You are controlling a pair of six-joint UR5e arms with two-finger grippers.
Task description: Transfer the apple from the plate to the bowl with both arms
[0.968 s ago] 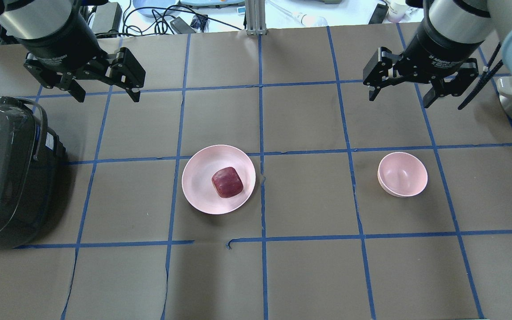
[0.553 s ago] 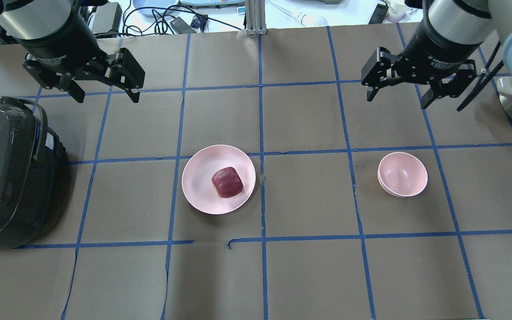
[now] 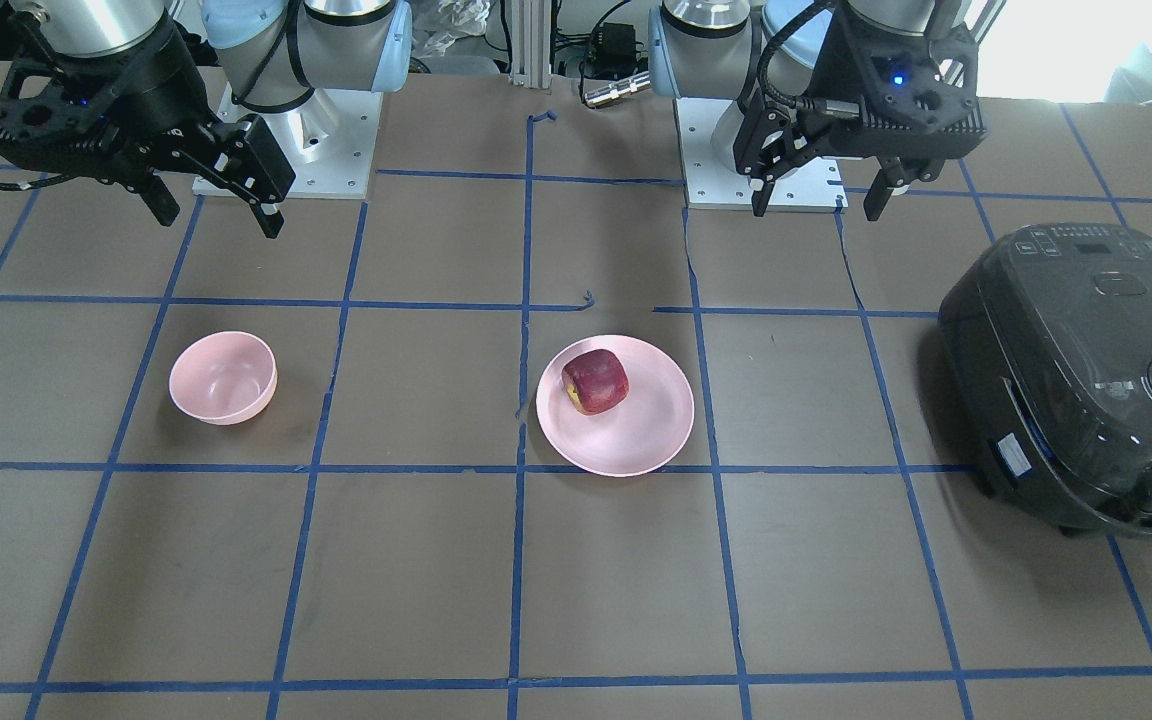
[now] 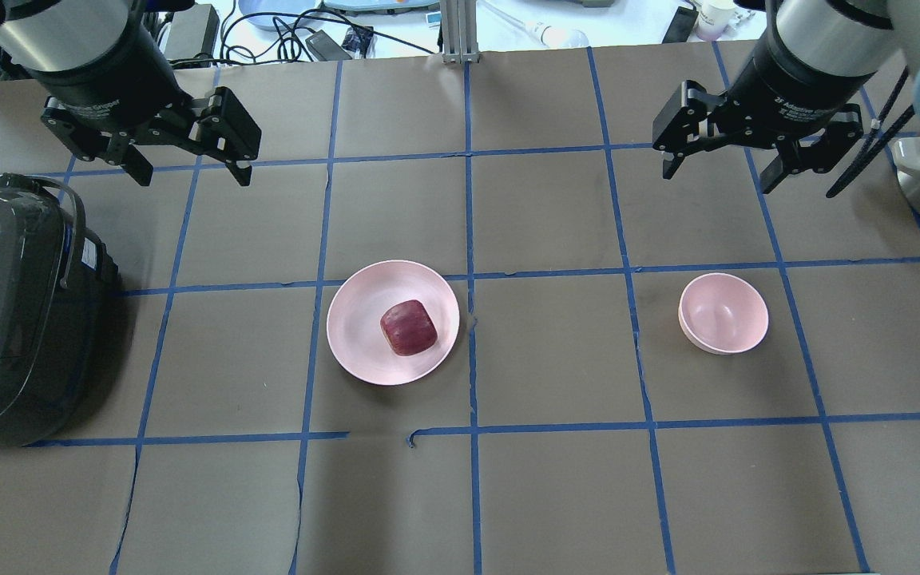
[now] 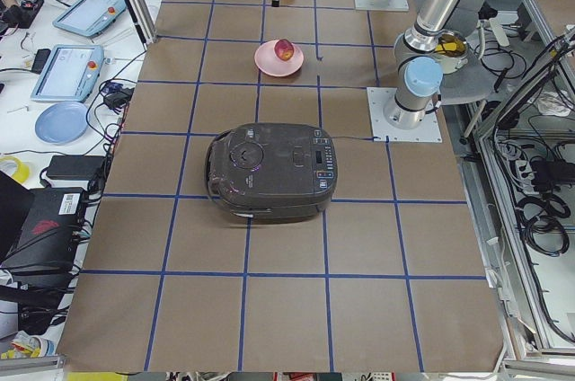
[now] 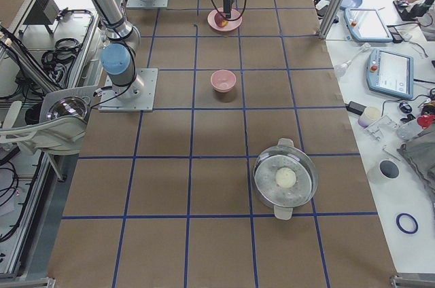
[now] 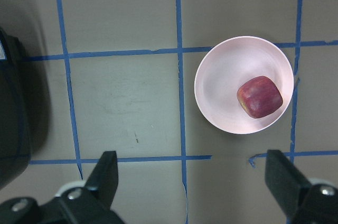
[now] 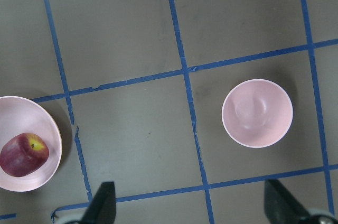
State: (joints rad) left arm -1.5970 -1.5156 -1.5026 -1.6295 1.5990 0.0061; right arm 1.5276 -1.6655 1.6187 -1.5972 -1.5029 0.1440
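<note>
Apple resting on plate, nearer left gripper than right gripper — both hovering, jaws apart; left should be centring over flat sides.

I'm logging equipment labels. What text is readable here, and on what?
"2F Adaptive Gripper", partly legible, on the body of the right gripper.
Similar white print on the left gripper: too blurred to read.
Panel and sticker markings on the rice cooker: too small to read.

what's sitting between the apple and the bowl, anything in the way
Nothing visible. The apple sits on the plate, the bowl stands apart on the robot's right, and only taped table lies between them. The left pincer and right pincer hang open, off that line.
</note>
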